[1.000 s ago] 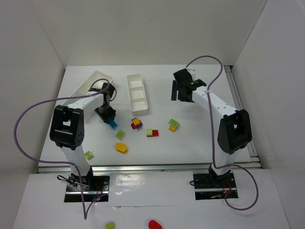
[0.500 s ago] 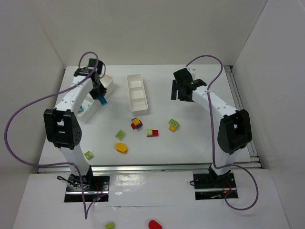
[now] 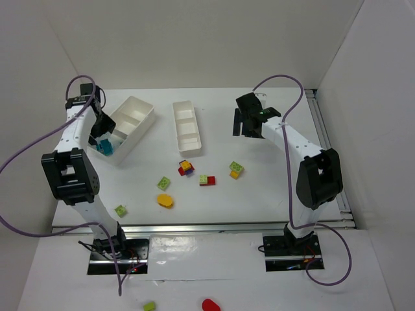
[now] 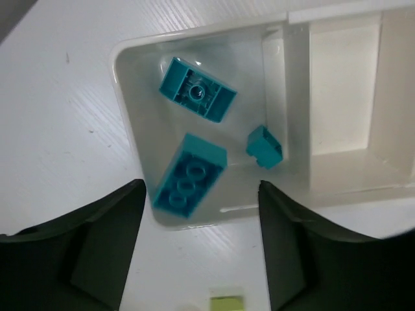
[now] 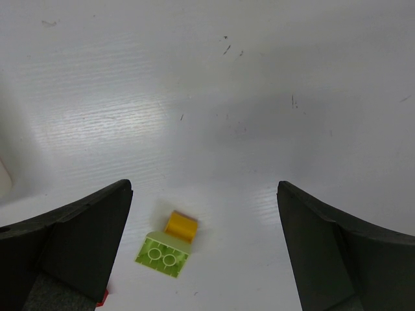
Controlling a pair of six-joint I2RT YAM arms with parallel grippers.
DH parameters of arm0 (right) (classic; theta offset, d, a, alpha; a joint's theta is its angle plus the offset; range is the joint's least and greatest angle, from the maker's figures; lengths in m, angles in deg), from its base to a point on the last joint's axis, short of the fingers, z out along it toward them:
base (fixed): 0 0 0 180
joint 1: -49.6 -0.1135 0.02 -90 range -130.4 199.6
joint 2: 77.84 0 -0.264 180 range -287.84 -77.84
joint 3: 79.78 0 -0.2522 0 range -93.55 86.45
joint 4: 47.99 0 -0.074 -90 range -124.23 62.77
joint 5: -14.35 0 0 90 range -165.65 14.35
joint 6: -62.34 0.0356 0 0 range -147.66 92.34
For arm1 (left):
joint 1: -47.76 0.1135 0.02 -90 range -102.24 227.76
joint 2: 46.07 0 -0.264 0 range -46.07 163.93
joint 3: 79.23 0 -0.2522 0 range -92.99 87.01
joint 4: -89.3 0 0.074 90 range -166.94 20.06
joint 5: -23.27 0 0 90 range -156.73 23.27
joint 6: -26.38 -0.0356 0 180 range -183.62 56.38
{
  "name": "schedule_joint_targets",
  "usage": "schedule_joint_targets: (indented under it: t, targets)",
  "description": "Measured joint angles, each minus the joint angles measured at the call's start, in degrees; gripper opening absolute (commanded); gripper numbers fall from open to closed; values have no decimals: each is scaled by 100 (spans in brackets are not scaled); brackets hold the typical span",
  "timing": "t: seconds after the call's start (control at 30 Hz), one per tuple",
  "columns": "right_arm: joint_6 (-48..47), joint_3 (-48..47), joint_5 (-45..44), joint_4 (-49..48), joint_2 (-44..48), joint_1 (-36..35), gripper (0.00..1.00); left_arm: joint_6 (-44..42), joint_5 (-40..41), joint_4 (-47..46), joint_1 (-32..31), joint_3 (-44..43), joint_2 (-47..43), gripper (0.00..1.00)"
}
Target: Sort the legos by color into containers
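Cyan fills the view under the left tool [image 4: 201, 210]: its jaws are spread wide with nothing between them, and it hangs right above the end compartment of the wider tray [image 4: 194, 40]. Two cyan bricks [image 4: 188, 184] lie loose together in there and a third is dropping in, so I'd call that the blue bin, one colour to a compartment.

Over to the right tool [image 5: 204, 194]. It's wide apart too, and empty, hovering over the worktop [image 5: 259, 97] with a lime-on-yellow clump [image 5: 167, 249] just below. That still waits to be sorted, though it would need splitting by colour.

Further out, the narrow tray [image 3: 185, 116] sits mid-worktop. Near it, unsorted, wait:
- a red-yellow-purple clump [image 3: 186, 168]
- a green-and-red pair [image 3: 207, 180]
- lime bricks [image 3: 163, 183]
- an orange piece [image 3: 165, 200]

No brand, label or writing is readable anywhere.
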Motion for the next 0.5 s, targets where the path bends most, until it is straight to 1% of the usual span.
schedule_joint_targets:
  t: [0.03,0.17,0.2,0.3,0.37,0.43,0.5]
  targets:
    - [0,2,-4,-2,0,0,100,15,-33,-26,44,-2,0,84]
    - [0,31,-11,-4,0,0,100,-11,-188,-81,140,-28,-9,84]
    - [0,57,-11,-9,0,0,100,-39,-232,-72,155,-17,-37,83]
    - [-2,120,-7,-15,0,0,100,-81,-411,-50,166,354,-413,83]
    - [-2,136,-2,-15,0,0,100,-59,-522,-76,138,1032,-1047,84]
    - [0,138,2,-26,-2,0,100,79,-627,94,61,1786,-1775,84]
    - [0,140,7,-28,-9,0,100,304,-673,511,-61,2389,-2404,86]
